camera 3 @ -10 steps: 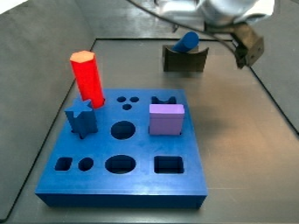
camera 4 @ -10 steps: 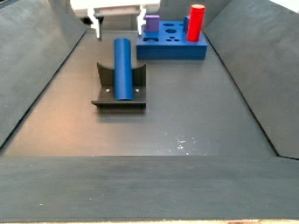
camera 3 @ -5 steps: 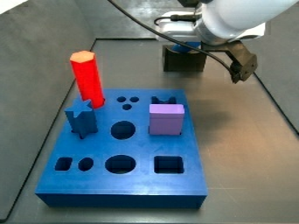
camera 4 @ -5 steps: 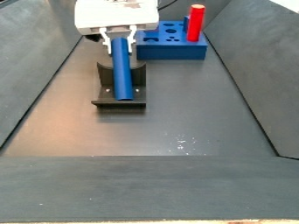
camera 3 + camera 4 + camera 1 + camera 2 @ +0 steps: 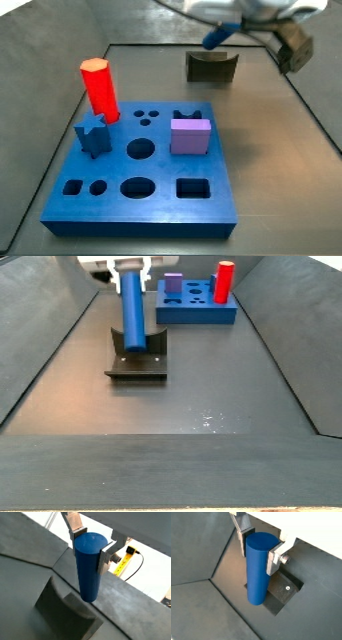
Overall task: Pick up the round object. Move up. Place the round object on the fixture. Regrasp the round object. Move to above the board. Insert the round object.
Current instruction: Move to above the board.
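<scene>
The round object [image 5: 89, 567] is a smooth blue cylinder, and my gripper [image 5: 91, 544] is shut on its upper end, with a silver finger [image 5: 107, 554] pressed on each side. Both wrist views show the grip, the peg [image 5: 258, 569] hanging down from the jaws. In a side view the peg [image 5: 132, 311] hangs from the gripper [image 5: 130, 268], just above the fixture [image 5: 136, 364]. The fixture's [image 5: 210, 67] notch is bare, and the peg [image 5: 214, 38] is up in the gripper [image 5: 225, 28]. The blue board [image 5: 140, 170] with cut-out holes lies apart from them.
A red hexagonal peg [image 5: 99, 88], a short blue star peg [image 5: 92, 135] and a purple block [image 5: 190, 135] stand in the board. The board [image 5: 197, 311] sits beyond the fixture, between sloping grey walls [image 5: 40, 346]. The fixture's base plate [image 5: 284, 592] shows under the peg.
The peg lay in the fixture's notch with the gripper coming down over it. Now the gripper is shut on the peg and has lifted it off the fixture.
</scene>
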